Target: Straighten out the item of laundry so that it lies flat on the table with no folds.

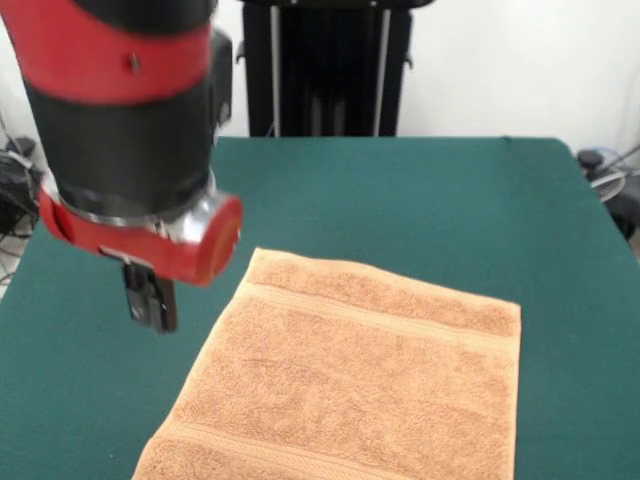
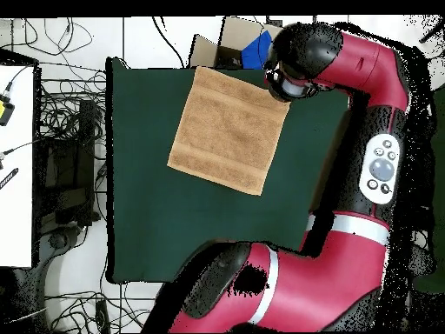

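Front view, towel near edge cut off, gripper indistinct

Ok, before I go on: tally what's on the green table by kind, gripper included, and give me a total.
Towels: 1, the orange-tan towel, lying spread out with no folds showing.
Grippers: 1, the gripper, beside the towel's edge, not on it.
Tables: 1, the green table itself.
Total: 3

Towel spread flat on the bench
Orange-tan terry towel with 2 woven stripe bands, slightly skewed, on dark green bench.
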